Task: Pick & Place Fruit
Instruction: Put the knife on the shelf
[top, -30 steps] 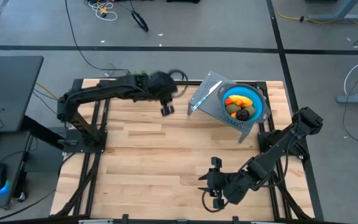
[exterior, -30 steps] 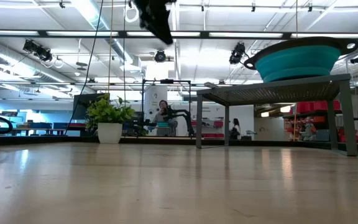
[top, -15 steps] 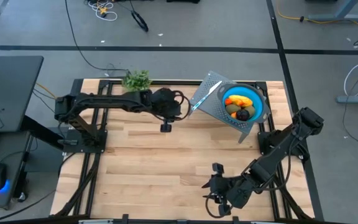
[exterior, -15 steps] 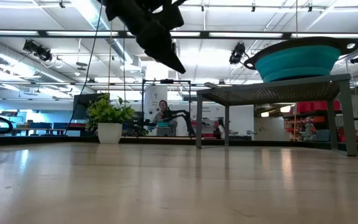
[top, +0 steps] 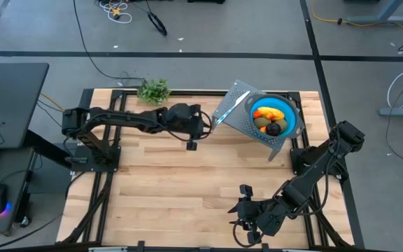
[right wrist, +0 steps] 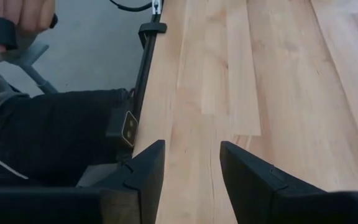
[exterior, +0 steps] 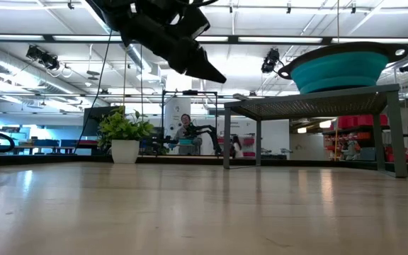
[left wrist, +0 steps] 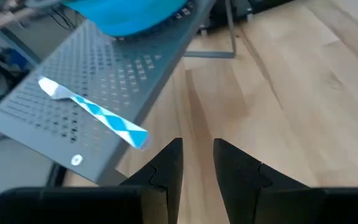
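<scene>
The fruit (top: 269, 120) lies in a blue bowl (top: 290, 115): yellow and orange pieces, olive-green ovals and a dark purple ball. The bowl stands on a grey perforated metal stand (top: 236, 120) at the table's far right; in the low view the bowl (exterior: 346, 67) hides the fruit. My left gripper (top: 192, 144) hovers open above the table, just left of the stand; its wrist view (left wrist: 197, 163) looks at the stand's edge. My right gripper (top: 244, 231) is open at the near edge (right wrist: 190, 163), touching nothing.
A slim knife (top: 227, 110) with a blue-and-white handle (left wrist: 104, 117) lies on the stand's left part. A leafy green sprig (top: 154, 89) sits at the far edge. A person's hand and leg (right wrist: 36, 124) show beyond the near edge. Bare wood lies between the arms.
My left gripper has swung from beside the sprig at the far edge down and nearer, and slightly to the right, closing on the stand, and the sprig has come into sight. My right gripper has shifted slightly toward the near edge. The fruit and bowl have stayed put.
</scene>
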Controlling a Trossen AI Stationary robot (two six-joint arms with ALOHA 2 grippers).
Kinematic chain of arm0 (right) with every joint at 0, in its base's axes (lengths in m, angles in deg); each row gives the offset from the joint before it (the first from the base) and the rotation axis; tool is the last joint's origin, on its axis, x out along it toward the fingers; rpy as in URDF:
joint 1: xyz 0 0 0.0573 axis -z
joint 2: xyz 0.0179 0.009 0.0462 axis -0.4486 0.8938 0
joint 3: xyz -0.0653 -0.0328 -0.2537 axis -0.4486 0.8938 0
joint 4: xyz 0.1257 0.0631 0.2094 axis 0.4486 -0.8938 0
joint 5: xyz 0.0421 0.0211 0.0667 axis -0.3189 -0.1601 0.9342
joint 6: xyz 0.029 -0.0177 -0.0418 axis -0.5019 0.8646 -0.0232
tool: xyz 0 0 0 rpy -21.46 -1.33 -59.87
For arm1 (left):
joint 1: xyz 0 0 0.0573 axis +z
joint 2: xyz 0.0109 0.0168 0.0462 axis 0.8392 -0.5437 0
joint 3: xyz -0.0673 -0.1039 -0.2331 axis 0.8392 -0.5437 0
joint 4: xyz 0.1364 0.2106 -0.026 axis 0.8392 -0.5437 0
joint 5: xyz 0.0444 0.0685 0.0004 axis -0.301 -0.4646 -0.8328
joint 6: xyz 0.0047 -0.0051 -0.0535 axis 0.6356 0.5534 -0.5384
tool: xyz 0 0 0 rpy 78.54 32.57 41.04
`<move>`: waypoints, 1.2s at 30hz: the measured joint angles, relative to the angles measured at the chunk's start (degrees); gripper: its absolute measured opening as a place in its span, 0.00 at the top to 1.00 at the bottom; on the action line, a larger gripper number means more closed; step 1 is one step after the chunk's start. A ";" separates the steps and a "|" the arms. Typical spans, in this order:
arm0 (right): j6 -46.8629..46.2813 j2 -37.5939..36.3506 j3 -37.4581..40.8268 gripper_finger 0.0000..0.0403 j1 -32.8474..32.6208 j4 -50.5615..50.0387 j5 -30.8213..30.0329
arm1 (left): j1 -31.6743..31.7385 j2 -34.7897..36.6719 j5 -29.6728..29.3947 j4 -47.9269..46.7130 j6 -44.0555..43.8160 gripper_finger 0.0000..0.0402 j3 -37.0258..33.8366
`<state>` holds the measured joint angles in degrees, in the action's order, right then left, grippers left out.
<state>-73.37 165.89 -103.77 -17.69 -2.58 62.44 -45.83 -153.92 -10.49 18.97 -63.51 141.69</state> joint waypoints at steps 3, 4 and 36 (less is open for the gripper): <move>0.15 0.00 0.00 0.59 0.00 -0.02 -0.02 | 0.11 0.00 -0.91 0.60 1.76 0.76 -0.34; 0.31 0.00 0.00 0.59 0.00 0.00 -0.02 | 0.11 0.00 -1.11 0.54 1.95 0.76 -0.34; 4.55 0.00 0.00 0.59 0.11 3.65 -1.62 | 1.99 -5.67 -0.25 7.67 5.58 0.96 -0.32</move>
<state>-68.82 165.89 -103.77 -17.58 1.07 60.82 -43.85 -159.59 -10.74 26.64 -57.93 141.37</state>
